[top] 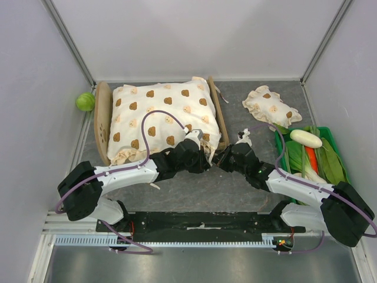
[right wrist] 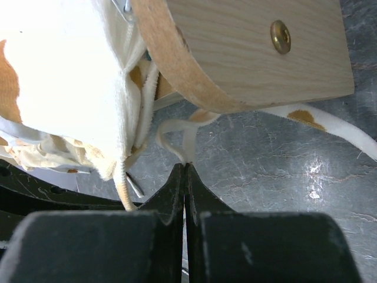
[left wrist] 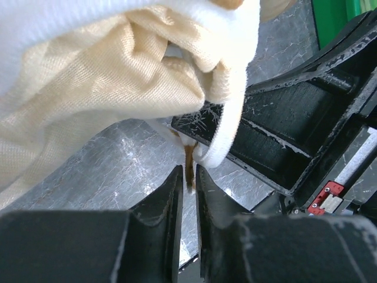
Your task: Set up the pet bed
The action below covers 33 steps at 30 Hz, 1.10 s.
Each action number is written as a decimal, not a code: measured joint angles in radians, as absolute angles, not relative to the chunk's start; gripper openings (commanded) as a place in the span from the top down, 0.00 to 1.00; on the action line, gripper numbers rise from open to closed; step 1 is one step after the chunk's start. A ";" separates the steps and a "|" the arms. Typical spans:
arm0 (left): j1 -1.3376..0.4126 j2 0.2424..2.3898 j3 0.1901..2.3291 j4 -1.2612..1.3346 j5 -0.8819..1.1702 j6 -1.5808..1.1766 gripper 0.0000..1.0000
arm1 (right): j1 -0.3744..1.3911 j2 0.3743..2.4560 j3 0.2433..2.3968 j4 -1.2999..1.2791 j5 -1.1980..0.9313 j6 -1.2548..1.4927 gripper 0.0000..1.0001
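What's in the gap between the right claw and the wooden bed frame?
A cream cushion tie loops from under the wooden pet bed down into the shut right claw. The right wrist view shows it.

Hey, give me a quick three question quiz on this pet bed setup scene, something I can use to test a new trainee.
1. True or false: the frilled pillow lies on the pet bed.
2. What is the right gripper pinching? A: a cushion tie; B: a vegetable; C: the pillow.
3. Fill in: the bed's base is covered by the bear-print ____.
Key: 1, false: it lies apart, to the bed's right. 2, A. 3, cushion.
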State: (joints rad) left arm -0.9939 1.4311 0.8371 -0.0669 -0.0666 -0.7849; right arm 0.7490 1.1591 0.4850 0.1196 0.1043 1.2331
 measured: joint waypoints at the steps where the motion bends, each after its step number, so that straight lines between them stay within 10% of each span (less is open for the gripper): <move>1: -0.994 1.432 0.837 -0.064 -0.065 -0.785 0.77 | 0.749 1.159 0.485 0.120 0.102 1.233 1.00; 9: -0.992 1.434 0.837 -0.049 -0.048 -0.785 0.86 | 0.749 1.159 0.485 0.119 0.102 1.233 1.00; 15: -0.992 1.434 0.837 -0.048 -0.043 -0.787 0.67 | 0.749 1.159 0.485 0.119 0.102 1.233 1.00; 33: -0.991 1.448 0.815 -0.010 -0.020 -0.788 0.70 | 0.749 1.159 0.485 0.119 0.101 1.234 1.00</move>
